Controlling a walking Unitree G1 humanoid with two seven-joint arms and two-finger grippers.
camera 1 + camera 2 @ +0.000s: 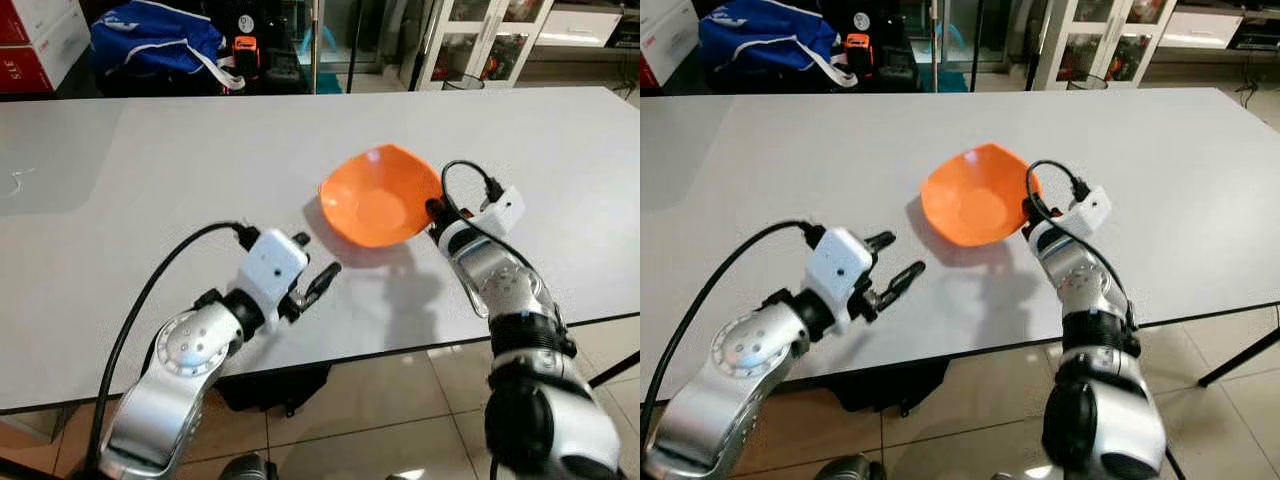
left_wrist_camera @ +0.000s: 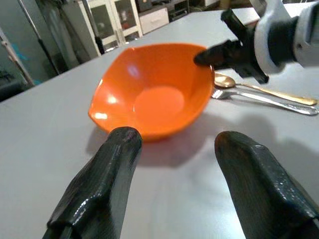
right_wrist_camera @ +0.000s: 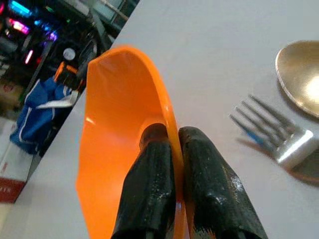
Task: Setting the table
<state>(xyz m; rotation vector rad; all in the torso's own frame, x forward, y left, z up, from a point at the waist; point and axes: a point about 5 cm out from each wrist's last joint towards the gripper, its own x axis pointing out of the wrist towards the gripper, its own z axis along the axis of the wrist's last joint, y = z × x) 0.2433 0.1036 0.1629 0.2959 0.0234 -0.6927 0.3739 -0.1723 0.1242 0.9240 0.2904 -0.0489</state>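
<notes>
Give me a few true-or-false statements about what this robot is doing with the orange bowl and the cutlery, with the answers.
1. The right claw pinches the rim of the orange bowl. True.
2. The left claw also holds the bowl. False: it is open and hovers over the white table, short of the bowl.
3. A fork and a gold spoon lie on the table beside the bowl. True.
4. The bowl sits flat on the table. False: it is tilted, its gripped side raised.
5. The bowl is full of food. False: its inside is bare.
</notes>
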